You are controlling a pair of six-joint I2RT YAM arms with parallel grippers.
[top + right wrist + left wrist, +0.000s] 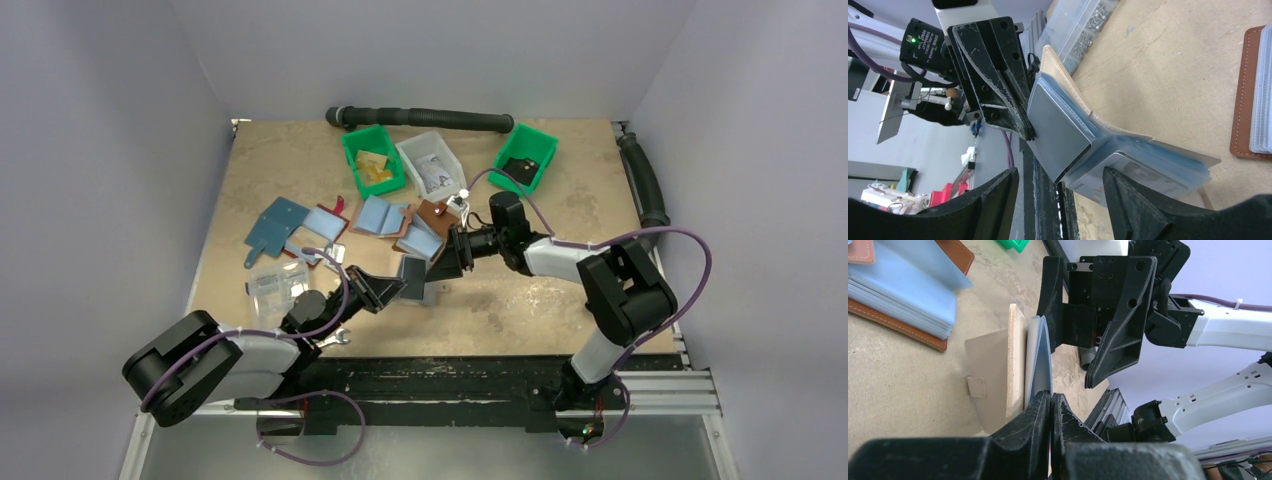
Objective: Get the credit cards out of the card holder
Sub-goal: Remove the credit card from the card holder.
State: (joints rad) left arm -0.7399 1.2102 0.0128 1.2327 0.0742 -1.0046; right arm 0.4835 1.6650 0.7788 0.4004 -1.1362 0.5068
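a bare plywood table (560,300) between white walls (120,150) holds the scene, with green bins (373,160), brown wallets (437,213) and a clear plastic box (277,285) scattered behind. the card holder (412,280) is held roughly flat near the front middle, between the two arms; whether its lower edge touches the table i cannot tell. it is spread like a book, tan cover (993,385) swung to one side and clear bluish sleeves (1148,165) fanned out, which seems meant to bare the pockets. a dark grey card (1058,125) sits in the sleeve facing the right wrist, and a paler card (1140,172) seems to lie in the sleeves below it, though its colour is unclear.

the left gripper (1050,407) is pinched tight on the edge of one sleeve, most likely as an anchor so the other arm has something steady to pull against. its arm reaches low and forward, wrist rolled so the fingers stand on edge. the right gripper (1063,200) faces it with fingers apart and nothing between them, lined up on the grey card's free corner, near but not touching. its arm folds back inward, forearm about level
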